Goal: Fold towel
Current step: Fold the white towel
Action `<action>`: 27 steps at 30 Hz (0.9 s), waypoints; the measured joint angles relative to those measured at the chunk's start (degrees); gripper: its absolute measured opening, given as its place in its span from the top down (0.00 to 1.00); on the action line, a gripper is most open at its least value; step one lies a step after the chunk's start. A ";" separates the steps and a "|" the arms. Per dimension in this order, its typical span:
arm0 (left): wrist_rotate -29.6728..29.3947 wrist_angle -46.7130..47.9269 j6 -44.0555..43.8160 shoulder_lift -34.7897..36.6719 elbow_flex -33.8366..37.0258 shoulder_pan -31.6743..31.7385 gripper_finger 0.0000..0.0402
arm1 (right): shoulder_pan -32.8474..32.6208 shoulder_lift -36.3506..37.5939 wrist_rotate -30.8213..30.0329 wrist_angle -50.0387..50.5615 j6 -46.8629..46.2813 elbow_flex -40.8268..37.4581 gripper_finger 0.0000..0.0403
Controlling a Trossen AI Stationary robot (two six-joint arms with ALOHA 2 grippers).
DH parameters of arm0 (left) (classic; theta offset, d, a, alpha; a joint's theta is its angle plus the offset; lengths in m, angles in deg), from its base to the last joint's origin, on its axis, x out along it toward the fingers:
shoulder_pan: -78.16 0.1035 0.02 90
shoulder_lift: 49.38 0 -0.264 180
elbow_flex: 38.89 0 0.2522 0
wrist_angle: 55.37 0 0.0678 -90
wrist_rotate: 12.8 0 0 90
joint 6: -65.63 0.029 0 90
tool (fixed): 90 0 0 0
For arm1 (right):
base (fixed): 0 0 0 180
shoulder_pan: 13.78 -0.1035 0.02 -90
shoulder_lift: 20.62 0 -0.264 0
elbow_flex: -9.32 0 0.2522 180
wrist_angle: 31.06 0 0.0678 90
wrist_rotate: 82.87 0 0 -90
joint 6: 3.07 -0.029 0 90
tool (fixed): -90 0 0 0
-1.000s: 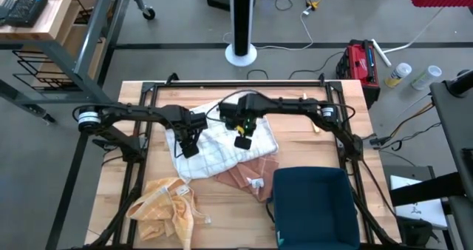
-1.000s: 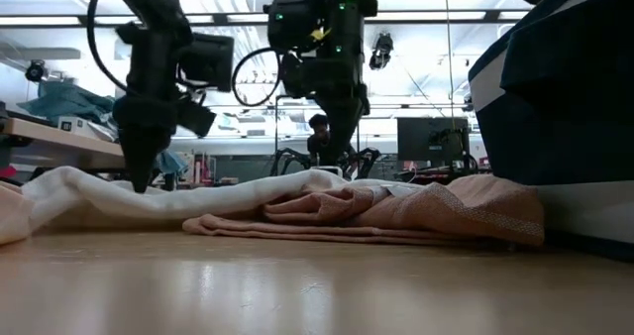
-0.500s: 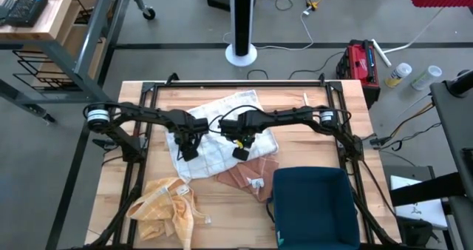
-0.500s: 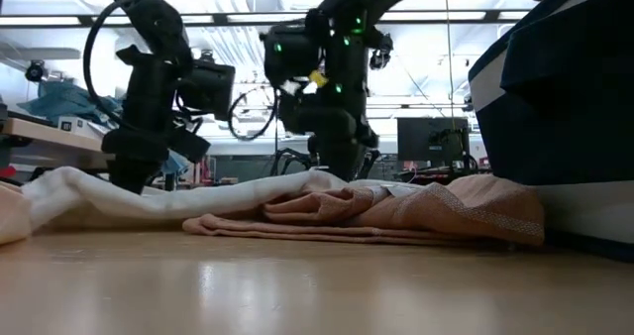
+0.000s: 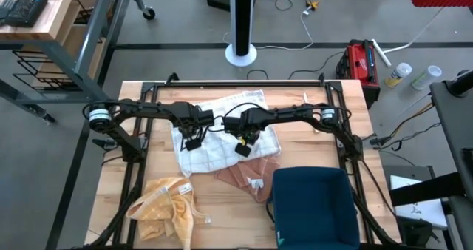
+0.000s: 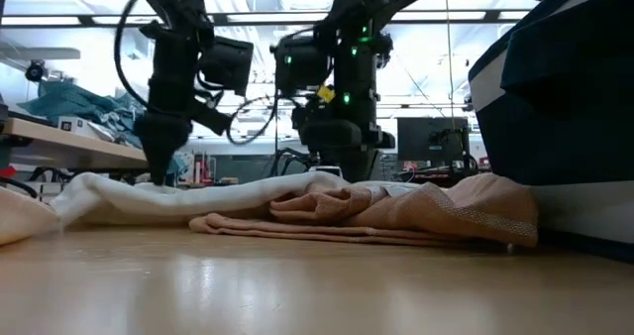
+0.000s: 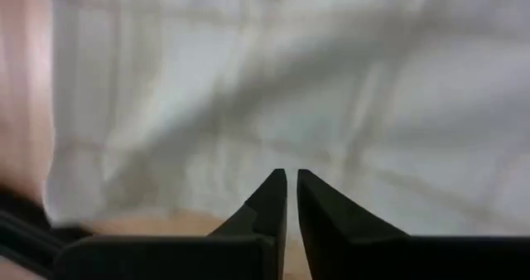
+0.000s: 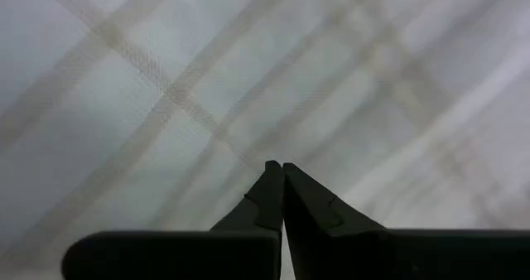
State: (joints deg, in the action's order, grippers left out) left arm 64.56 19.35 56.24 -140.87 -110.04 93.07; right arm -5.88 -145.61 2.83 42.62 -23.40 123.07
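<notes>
The towel (image 5: 222, 132) lies spread under both my pincers, near the table's (image 5: 310, 150) far middle. My left pincer (image 5: 190, 142) hangs over its left part, my right pincer (image 5: 241, 148) over its right part, the two near each other. Just nearer than my right pincer, a second cloth (image 5: 247, 173) lies partly under the towel's near edge. Beyond that, nearer and to my right, stands a bin (image 5: 314, 205). Well nearer than my left pincer, a crumpled cloth (image 5: 164, 205) lies at the table's near left.
</notes>
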 joint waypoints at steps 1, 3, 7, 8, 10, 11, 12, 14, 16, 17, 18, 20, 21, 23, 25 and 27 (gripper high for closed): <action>1.78 1.15 -0.31 0.27 -0.09 -0.19 0.95 | 0.00 0.63 -0.41 -0.13 -0.12 0.05 1.00; 6.65 1.97 -0.52 0.61 0.63 -0.68 0.95 | -0.03 1.75 -0.52 -0.27 -0.10 0.11 1.00; 14.92 -1.97 -0.49 0.73 4.12 -1.44 0.95 | -0.42 3.56 -0.67 -0.22 0.38 0.11 1.00; 15.87 -3.49 -0.51 0.73 5.36 -1.56 0.95 | -0.52 3.80 -0.69 -0.18 0.54 0.11 1.00; 16.74 -5.58 -0.80 0.73 7.62 -1.63 0.95 | -0.65 4.02 -0.65 -0.16 0.85 0.11 1.00; 16.72 -6.07 -1.34 0.73 8.65 -1.61 0.95 | -0.74 4.02 -0.49 -0.10 1.14 0.11 1.00; 16.74 -6.01 -1.85 0.73 9.72 -1.61 0.95 | -0.79 4.02 -0.33 -0.12 1.43 0.11 1.00; 16.62 -5.54 -2.37 0.73 11.93 -1.49 0.95 | -0.78 4.01 -0.26 -0.14 1.45 0.11 1.00; 15.82 -4.83 -2.62 0.97 13.64 -1.14 0.95 | -0.76 3.71 -0.28 -0.24 1.41 0.11 1.00; 14.08 -3.17 -3.33 1.03 14.34 -0.98 0.95 | -0.72 3.49 -0.28 -0.18 1.39 0.11 1.00; 11.28 -0.62 -4.70 0.86 14.92 -0.79 0.95 | -0.72 3.29 -0.34 -0.18 1.39 0.09 1.00; 4.50 4.55 -8.68 0.64 15.46 -0.39 0.95 | -0.74 3.07 -0.28 -0.15 1.11 0.08 1.00; 2.40 5.53 -10.00 1.00 15.31 -0.34 0.95 | -0.75 3.04 -0.28 -0.16 0.77 0.08 1.00; 1.32 7.83 -10.79 2.03 15.07 -0.40 0.95 | -0.76 2.93 -0.28 -0.17 0.74 0.08 1.00; 1.85 8.11 -11.33 3.15 14.63 -0.63 0.95 | -0.74 2.62 -0.28 -0.13 0.55 0.08 1.00; 3.58 5.80 -11.74 4.41 13.79 -0.62 0.95 | -0.74 2.28 -0.28 -0.09 0.17 0.08 1.00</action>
State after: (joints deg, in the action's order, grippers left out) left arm 68.13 25.15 44.50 -136.47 -96.25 92.45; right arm -6.62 -143.33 2.55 42.53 -23.23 123.15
